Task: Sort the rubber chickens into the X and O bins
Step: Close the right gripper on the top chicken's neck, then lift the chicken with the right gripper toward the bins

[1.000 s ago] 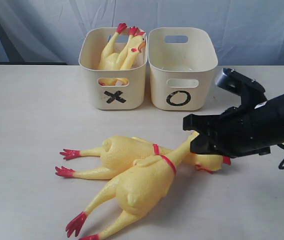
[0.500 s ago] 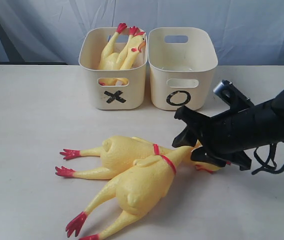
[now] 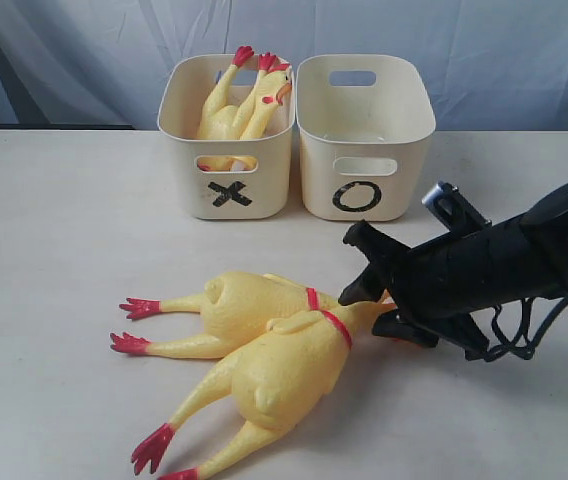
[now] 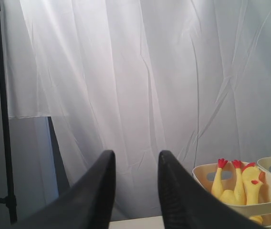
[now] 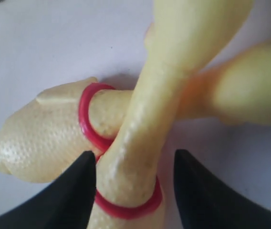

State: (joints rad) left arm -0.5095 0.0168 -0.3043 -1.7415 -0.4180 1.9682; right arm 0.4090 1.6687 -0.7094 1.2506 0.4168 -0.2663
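Nearest you, the front chicken [image 3: 274, 375] sprawls on the tabletop [image 3: 54, 250] with its red feet toward the near edge. Its neck is draped right over the second big chicken [image 3: 239, 305], so the pair make a cross. That's why the top bird looks like the one to take first: lift the lower one and you'd drag both. Your right hand [image 3: 364, 308] is down low at that crossing with its jaws apart, one finger either side of the front chicken's neck at the red neck band [image 5: 126, 205], and nothing pinched yet. A sensible spot, I'd say, since the neck is the slimmest part of a plump bird. But mind the other neck lying directly underneath, because closing too deep could catch both. Further back, the X bin [image 3: 189, 190] already holds the two small chickens [image 3: 234, 105], one feet up and the other head up. The O bin [image 3: 404, 170] sits just beside it with nothing showing over its rim, so that's probably where the big ones belong. Your left hand [image 4: 135, 157] is out of the exterior view, fingers parted and holding nothing. It faces the white curtain [image 4: 126, 71] with the X bin off to one side, apparently parked clear.
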